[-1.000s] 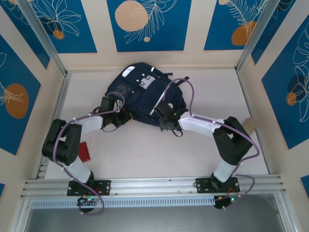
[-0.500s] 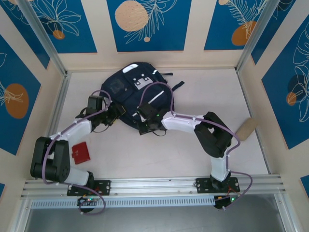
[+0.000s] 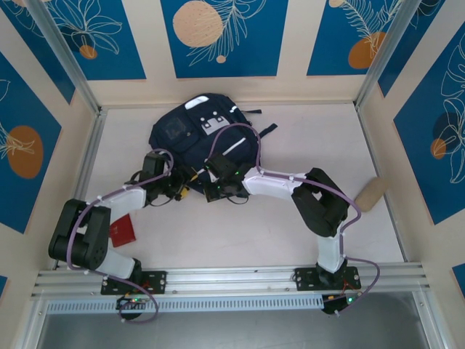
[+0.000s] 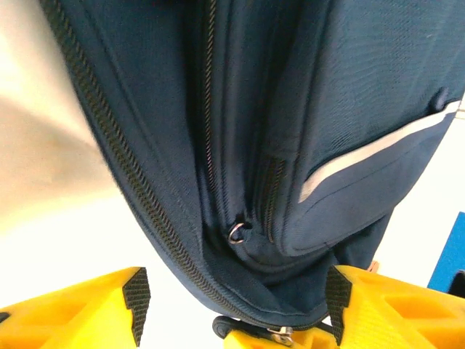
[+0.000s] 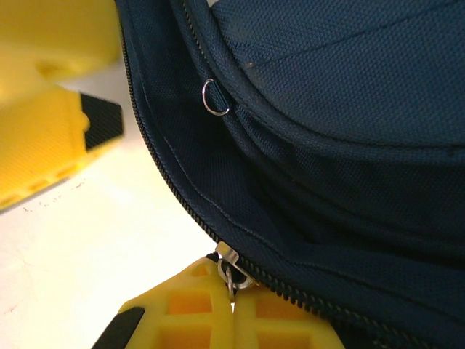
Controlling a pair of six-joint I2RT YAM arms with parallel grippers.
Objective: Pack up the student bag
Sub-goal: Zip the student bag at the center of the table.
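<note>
The student bag (image 3: 192, 134) lies flat at the back middle of the table, dark navy with a white stripe and pale patches. My right gripper (image 3: 216, 190) is at the bag's near edge, shut on the metal zipper pull (image 5: 232, 280). Just to its left, my left gripper (image 3: 183, 191) stands open. In the left wrist view the bag's (image 4: 349, 94) zippered lower edge passes between the two spread yellow fingers (image 4: 65, 313), which do not squeeze it. A small metal ring (image 4: 236, 233) hangs on a second zipper higher up the bag.
A small red book (image 3: 123, 231) lies on the table by the left arm's elbow. A tan roll (image 3: 369, 193) rests against the right wall. Aluminium posts and patterned walls close in the table on three sides.
The left gripper has opened and shifted right to the bag's near edge. The right gripper moved left along that edge, and the bag slid left with it.
</note>
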